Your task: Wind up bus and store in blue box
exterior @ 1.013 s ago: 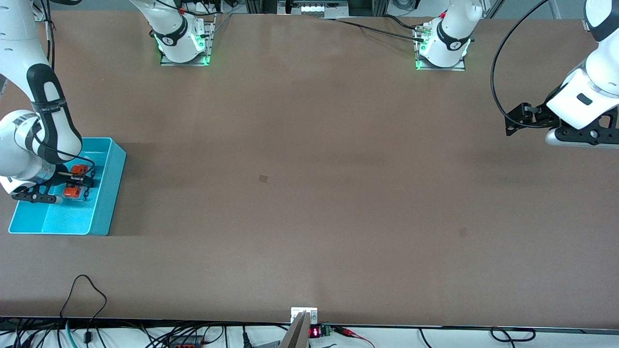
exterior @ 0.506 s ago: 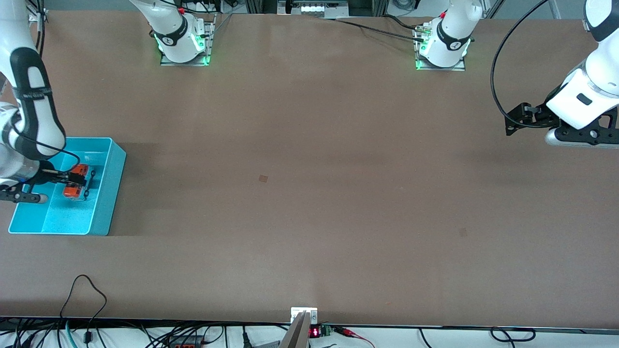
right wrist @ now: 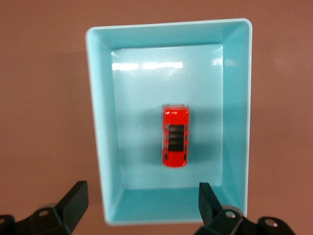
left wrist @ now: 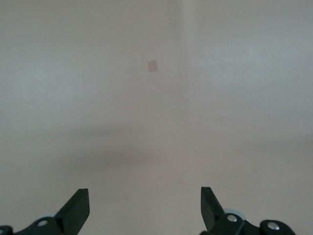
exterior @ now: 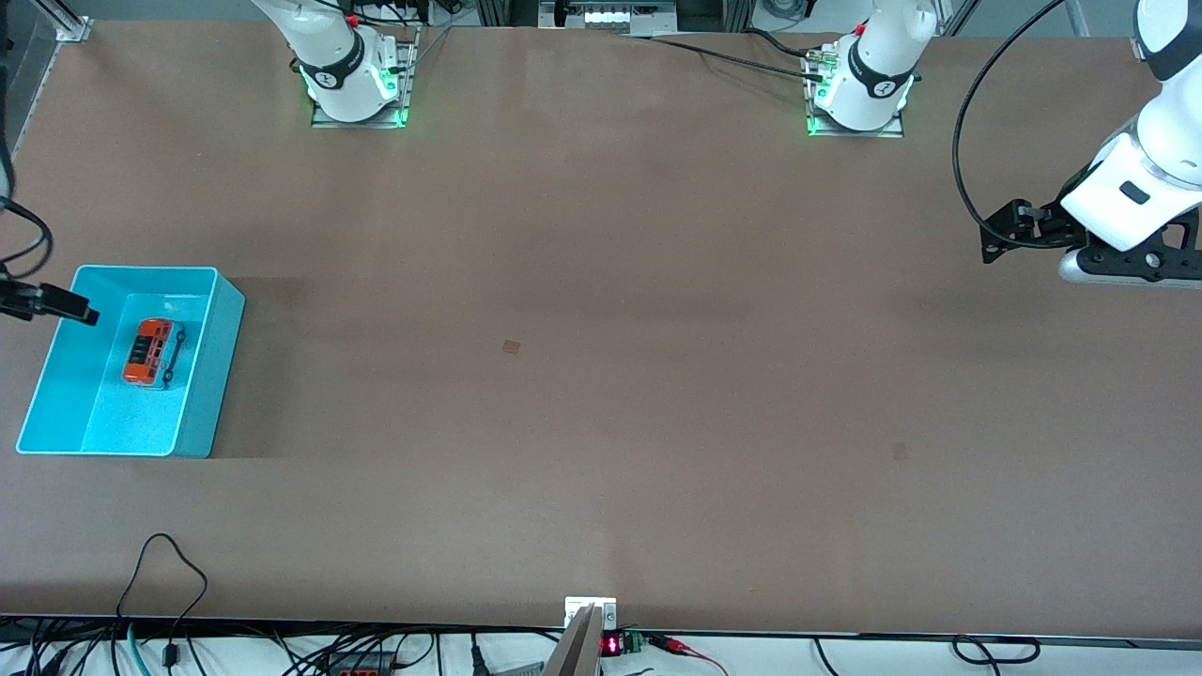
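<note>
- Brown, matte and wide, the surface [exterior: 601, 376] carries one light turquoise-blue rectangular plastic box [exterior: 222, 366] at the right arm's end and little else.
- One small orange toy bus with dark roof panels and black wheels [right wrist: 175, 136] sits upright on its wheels on the floor of the blue box, apart from every wall.
- Right claw [right wrist: 142, 205] hangs high over the blue box, fingers spread wide and holding nothing; the bus lies straight below the gap between them.
- Left claw [left wrist: 144, 208] waits over bare surface at the left arm's end, well apart from box and bus, fingers likewise spread and empty.
- By how things lie, the storing looks done; whether the spring is wound cannot be told.
- Judged from its look, the bus is light, rigid plastic with smooth, somewhat slippery sides; it may roll on its wheels if nudged.
- Best hold would be across the two long flanks at mid-body, clear of wheels.
- Count: one bus, one box, two claws.
</note>
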Robot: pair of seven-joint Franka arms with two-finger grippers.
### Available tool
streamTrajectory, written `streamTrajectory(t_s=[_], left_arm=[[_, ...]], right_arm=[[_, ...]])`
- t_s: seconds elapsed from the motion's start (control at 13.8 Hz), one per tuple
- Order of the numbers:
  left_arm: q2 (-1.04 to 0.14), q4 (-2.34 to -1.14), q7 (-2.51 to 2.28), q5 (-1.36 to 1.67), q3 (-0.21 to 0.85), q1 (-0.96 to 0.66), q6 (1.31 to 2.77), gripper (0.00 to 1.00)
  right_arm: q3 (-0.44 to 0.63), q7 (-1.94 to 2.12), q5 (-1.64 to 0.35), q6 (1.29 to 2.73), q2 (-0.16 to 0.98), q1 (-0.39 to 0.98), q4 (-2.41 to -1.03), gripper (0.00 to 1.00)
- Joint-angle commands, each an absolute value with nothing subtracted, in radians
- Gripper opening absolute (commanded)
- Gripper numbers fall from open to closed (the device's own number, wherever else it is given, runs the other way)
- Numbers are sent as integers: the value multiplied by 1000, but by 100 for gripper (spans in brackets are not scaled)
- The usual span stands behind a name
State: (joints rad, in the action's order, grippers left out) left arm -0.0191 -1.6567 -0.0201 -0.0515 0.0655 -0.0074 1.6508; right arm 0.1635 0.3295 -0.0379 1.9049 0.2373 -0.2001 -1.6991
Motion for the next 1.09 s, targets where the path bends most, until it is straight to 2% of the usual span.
streamTrajectory(t_s=[0.0,0.22,0.36,0.58,1.01], left_arm=[[-8,-1655,-29,-37,57,-17,1638,100],[-8,-1654,-31,-38,57,-17,1638,100],[-8,-1654,-31,-38,57,-17,1637,100],[-8,-1654,-41,-38,70,-20,1637,100],[-8,-1640,-41,-38,71,-20,1601,100]], right_arm=[[82,304,3,1702,209,-209,-1548,100],[6,262,8,1500,129,-207,-1451,100],[-8,215,15,1402,121,-140,-1379,100],[63,138,5,1361,121,-46,-1370,100],[63,124,20,1371,123,-26,-1390,100]])
